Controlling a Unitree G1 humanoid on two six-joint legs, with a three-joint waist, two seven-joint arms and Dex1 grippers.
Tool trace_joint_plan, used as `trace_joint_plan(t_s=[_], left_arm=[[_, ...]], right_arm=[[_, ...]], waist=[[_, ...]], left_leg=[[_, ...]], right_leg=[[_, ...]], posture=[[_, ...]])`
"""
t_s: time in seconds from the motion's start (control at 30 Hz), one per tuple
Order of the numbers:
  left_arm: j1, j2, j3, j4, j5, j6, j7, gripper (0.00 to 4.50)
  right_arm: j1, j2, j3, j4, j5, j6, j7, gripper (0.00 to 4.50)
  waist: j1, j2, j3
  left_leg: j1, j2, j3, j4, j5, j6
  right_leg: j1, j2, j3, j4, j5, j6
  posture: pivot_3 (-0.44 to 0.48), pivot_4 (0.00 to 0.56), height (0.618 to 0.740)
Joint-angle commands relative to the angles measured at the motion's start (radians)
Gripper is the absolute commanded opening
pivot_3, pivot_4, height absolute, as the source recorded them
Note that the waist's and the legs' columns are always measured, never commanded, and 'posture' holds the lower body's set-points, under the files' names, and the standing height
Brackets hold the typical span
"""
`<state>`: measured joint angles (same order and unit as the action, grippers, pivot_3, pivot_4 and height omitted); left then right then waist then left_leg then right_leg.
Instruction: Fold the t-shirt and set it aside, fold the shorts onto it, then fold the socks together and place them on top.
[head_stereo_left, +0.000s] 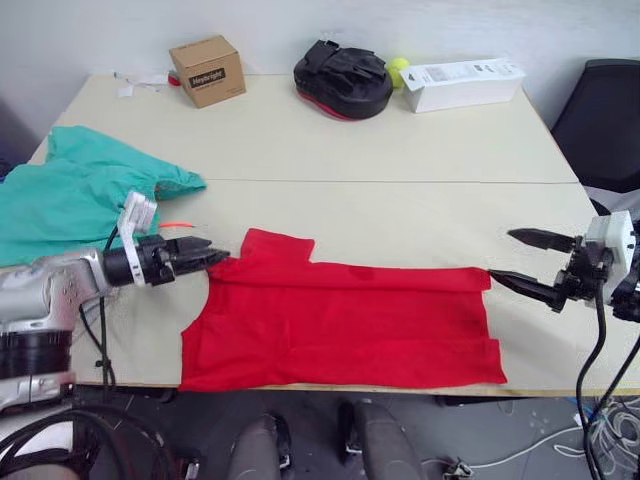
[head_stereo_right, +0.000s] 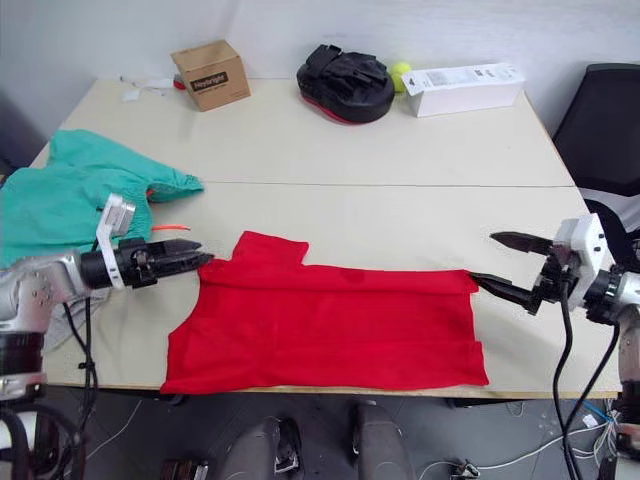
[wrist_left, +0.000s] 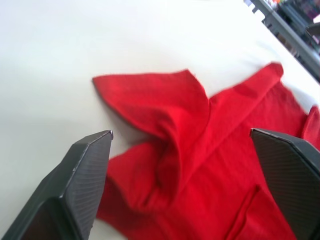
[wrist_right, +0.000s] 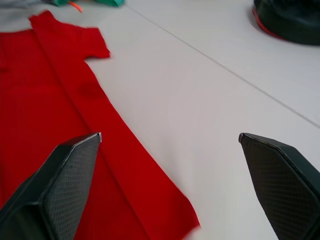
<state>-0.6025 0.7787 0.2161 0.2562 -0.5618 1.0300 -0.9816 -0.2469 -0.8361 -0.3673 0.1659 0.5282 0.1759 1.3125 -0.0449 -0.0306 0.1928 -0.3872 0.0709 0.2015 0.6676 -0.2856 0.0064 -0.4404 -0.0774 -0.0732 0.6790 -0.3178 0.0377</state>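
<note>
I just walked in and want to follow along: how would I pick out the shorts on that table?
Start at the big cream table and find the red t-shirt spread flat along its near edge. Look past the shirt's left end to the table's left side: the shorts lie there in a rumpled heap. They are the only teal-green cloth, with a neon orange drawstring peeking out.

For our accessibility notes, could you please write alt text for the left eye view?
A red t-shirt lies partly folded at the near edge of a pale table, with the open left gripper at its sleeve end and the open right gripper at its hem. Teal shorts lie far left.
</note>
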Motion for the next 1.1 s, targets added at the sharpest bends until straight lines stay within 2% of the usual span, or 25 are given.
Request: trace_joint_plan(t_s=[0.03, 0.13, 0.2, 0.4, 0.5, 0.73, 0.83, 0.87, 0.9, 0.97, 1.1], left_arm=[[-0.092, -0.035, -0.046, 0.101, 0.02, 0.061, 0.05, 4.48], [-0.195, -0.085, -0.083, 0.234, 0.058, 0.087, 0.097, 4.48], [-0.234, -0.107, -0.142, 0.299, 0.118, 0.044, 0.117, 4.48], [-0.286, -0.181, -0.215, 0.363, 0.157, 0.033, 0.095, 4.48], [-0.296, -0.221, -0.231, 0.378, 0.163, 0.004, 0.077, 3.87], [-0.305, -0.287, -0.224, 0.466, 0.227, -0.124, 0.117, 1.53], [-0.277, -0.291, -0.191, 0.444, 0.225, -0.205, 0.115, 0.58], [-0.247, -0.285, -0.174, 0.394, 0.202, -0.239, 0.074, 0.21], [-0.215, -0.279, -0.158, 0.341, 0.175, -0.278, 0.02, 0.03], [-0.139, -0.257, -0.149, 0.214, 0.13, -0.366, -0.112, 0.03], [-0.039, -0.202, -0.191, 0.11, 0.176, -0.552, -0.223, 0.03]], right_arm=[[0.005, 0.007, 0.0, -0.092, 0.073, 0.072, -0.007, 4.5], [-0.003, 0.015, 0.022, -0.13, 0.08, 0.086, -0.012, 4.5], [-0.011, 0.022, 0.03, -0.148, 0.079, 0.082, -0.019, 4.5], [-0.013, 0.018, 0.023, -0.19, 0.098, 0.088, -0.034, 4.5], [-0.002, 0.017, 0.015, -0.195, 0.098, 0.083, -0.044, 4.5], [0.047, 0.022, 0.005, -0.227, 0.102, 0.072, -0.06, 4.5], [0.074, 0.02, -0.006, -0.244, 0.105, 0.065, -0.06, 4.5], [0.086, 0.021, -0.016, -0.245, 0.105, 0.055, -0.06, 4.5], [0.098, 0.02, -0.025, -0.245, 0.106, 0.048, -0.06, 4.5], [0.126, 0.018, -0.035, -0.241, 0.101, 0.033, -0.06, 4.5], [0.169, 0.022, -0.043, -0.23, 0.093, 0.018, -0.062, 4.5]], waist=[[0.006, 0.0, 0.0], [0.017, 0.0, 0.0], [0.016, 0.0, 0.0], [0.019, 0.0, 0.0], [0.023, 0.0, 0.0], [0.038, 0.0, 0.0], [0.041, 0.0, 0.0], [0.04, 0.0, 0.0], [0.04, 0.0, 0.0], [0.038, 0.0, 0.0], [0.03, 0.0, 0.0]], left_leg=[[0.0, 0.0, 0.0, 0.0, 0.0, 0.0], [0.0, -0.001, 0.0, 0.0, 0.0, 0.0], [0.0, -0.001, 0.0, 0.001, 0.0, 0.0], [0.0, -0.001, 0.0, 0.001, 0.0, 0.0], [0.0, -0.002, -0.001, 0.001, 0.0, 0.001], [0.0, -0.003, -0.002, 0.001, 0.0, 0.002], [0.0, -0.003, -0.002, 0.001, 0.0, 0.002], [0.0, -0.003, -0.002, 0.001, -0.001, 0.002], [0.0, -0.003, -0.002, 0.001, -0.001, 0.003], [0.0, -0.003, -0.002, 0.001, -0.001, 0.003], [0.0, -0.001, -0.002, 0.001, -0.001, 0.001]], right_leg=[[0.0, 0.0, 0.0, 0.0, 0.0, 0.0], [0.0, 0.0, 0.0, 0.0, 0.0, 0.0], [0.0, 0.0, 0.0, 0.0, 0.0, 0.0], [0.0, 0.0, 0.0, 0.0, 0.0, 0.0], [0.001, -0.001, -0.001, 0.0, 0.0, 0.0], [0.003, -0.002, -0.001, -0.002, 0.0, 0.001], [0.003, -0.002, -0.001, -0.002, 0.0, 0.001], [0.003, -0.002, -0.001, -0.002, 0.0, 0.001], [0.003, -0.002, -0.001, -0.002, 0.0, 0.001], [0.003, -0.002, -0.002, -0.003, 0.0, 0.001], [0.003, 0.0, -0.003, -0.004, 0.0, 0.001]], posture=[[0.0, 0.15, 0.74], [0.0, 0.15, 0.74], [0.0, 0.15, 0.74], [0.0, 0.15, 0.74], [0.0, 0.15, 0.74], [0.0, 0.15, 0.74], [0.0, 0.15, 0.74], [0.0, 0.15, 0.74], [0.0, 0.15, 0.74], [0.0, 0.15, 0.74], [0.0, 0.15, 0.74]])
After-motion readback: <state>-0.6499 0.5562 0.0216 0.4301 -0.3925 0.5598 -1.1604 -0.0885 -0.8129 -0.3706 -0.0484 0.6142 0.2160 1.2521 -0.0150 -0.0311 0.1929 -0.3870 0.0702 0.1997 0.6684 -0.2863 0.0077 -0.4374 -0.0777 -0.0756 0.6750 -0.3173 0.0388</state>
